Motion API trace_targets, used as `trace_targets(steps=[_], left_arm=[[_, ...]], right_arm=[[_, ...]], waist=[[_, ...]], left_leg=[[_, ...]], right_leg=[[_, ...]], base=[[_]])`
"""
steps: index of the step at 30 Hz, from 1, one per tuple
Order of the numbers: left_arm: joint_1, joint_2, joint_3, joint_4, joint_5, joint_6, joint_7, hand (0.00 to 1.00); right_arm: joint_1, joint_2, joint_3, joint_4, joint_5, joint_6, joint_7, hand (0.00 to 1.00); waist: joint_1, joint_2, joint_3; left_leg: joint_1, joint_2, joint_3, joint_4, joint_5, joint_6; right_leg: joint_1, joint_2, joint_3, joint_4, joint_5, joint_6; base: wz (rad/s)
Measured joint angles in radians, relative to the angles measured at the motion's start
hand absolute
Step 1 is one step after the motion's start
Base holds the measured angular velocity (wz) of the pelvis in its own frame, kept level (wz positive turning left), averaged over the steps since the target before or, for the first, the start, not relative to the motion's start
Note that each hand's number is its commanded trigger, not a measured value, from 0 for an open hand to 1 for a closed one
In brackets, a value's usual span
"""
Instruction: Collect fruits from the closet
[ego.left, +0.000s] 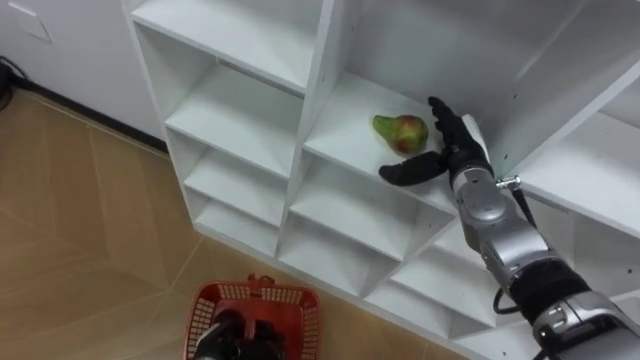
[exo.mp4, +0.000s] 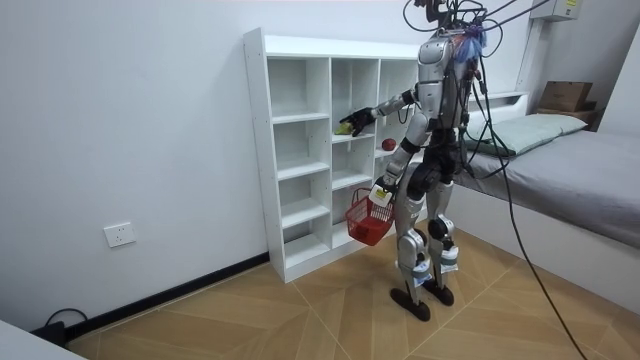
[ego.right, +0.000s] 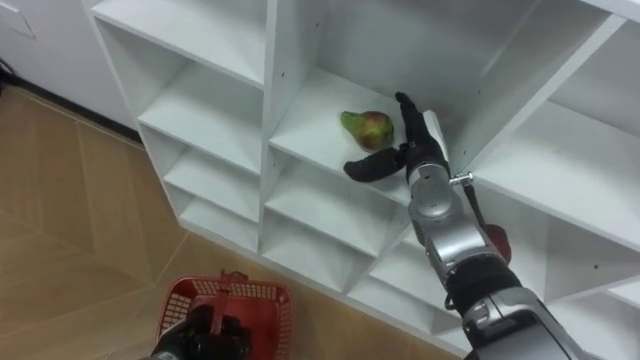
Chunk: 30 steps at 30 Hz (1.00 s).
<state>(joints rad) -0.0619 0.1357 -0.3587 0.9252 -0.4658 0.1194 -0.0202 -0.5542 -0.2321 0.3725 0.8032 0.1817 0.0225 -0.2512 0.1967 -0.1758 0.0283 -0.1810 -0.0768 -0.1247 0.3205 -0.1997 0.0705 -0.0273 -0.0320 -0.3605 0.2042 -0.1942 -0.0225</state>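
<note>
Your right hand (ego.left: 452, 150) is inside a cubby of the white shelf (ego.left: 322, 70), fingers straight and thumb splayed wide, not closed on anything. The pear (ego.left: 402, 131) lies on its side in that same cubby, just left of the fingers and just beyond the thumb, in the pocket between them. I can't tell if it's actually touching. The cubby's slanting right wall stands close on the hand's other side. Down and right of the hand, half hidden by your forearm, there's a red apple (ego.right: 497, 243) in a lower cubby. Way below, your left hand (ego.left: 232, 338) is curled round the handle of a red basket (ego.left: 300, 305), and what's in it I can't make out. The pear's long axis runs sideways away from the palm: fat reddish end nearest the hand, narrow green end pointing off left.
</note>
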Motion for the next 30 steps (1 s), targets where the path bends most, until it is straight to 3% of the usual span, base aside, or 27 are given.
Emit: trace_targets(steps=[6, 7, 9, 24, 30], left_arm=[[-0.009, -0.003, 0.0, 0.0, -0.001, 0.0, 0.0, 1.0], [-0.009, -0.004, 0.001, 0.0, -0.001, 0.0, 0.0, 1.0], [-0.01, -0.004, 0.001, 0.0, -0.001, 0.0, 0.0, 1.0], [-0.025, -0.015, 0.0, 0.013, -0.003, -0.001, 0.0, 1.0], [-0.04, -0.02, 0.001, 0.06, -0.003, -0.012, 0.0, 1.0]], right_arm=[[-0.012, 0.002, 0.001, 0.0, -0.037, 0.0, -0.008, 0.01], [-0.014, 0.002, 0.0, 0.0, -0.041, 0.0, -0.008, 0.65], [-0.014, 0.001, 0.0, 0.0, -0.078, 0.0, -0.01, 1.0], [-0.02, 0.003, 0.004, -0.002, -0.191, 0.002, -0.078, 1.0], [-0.022, 0.038, 0.007, -0.002, -0.174, 0.0, -0.075, 1.0]], waist=[[0.0, 0.013, 0.003], [0.0, 0.014, 0.0024], [-0.001, 0.015, 0.0018], [0.001, 0.015, 0.0019], [0.001, 0.015, 0.0021]], left_leg=[[-0.002, 0.0, 0.005, -0.003, 0.001, 0.001], [-0.002, 0.0, 0.006, -0.005, 0.002, 0.001], [0.0, -0.001, 0.009, -0.013, 0.01, 0.001], [0.001, -0.001, 0.009, -0.017, 0.012, 0.001], [0.002, -0.001, 0.009, -0.017, 0.012, 0.001]], right_leg=[[-0.005, -0.001, -0.001, 0.0, 0.0, 0.0], [-0.007, -0.002, -0.001, 0.0, 0.0, 0.0], [-0.012, -0.005, -0.002, 0.0, 0.001, -0.001], [-0.013, -0.006, 0.0, -0.001, 0.0, -0.001], [-0.012, -0.006, -0.001, -0.001, 0.0, -0.001]], base=[[-0.03], [-0.06], [-0.02], [0.0], [0.0]])
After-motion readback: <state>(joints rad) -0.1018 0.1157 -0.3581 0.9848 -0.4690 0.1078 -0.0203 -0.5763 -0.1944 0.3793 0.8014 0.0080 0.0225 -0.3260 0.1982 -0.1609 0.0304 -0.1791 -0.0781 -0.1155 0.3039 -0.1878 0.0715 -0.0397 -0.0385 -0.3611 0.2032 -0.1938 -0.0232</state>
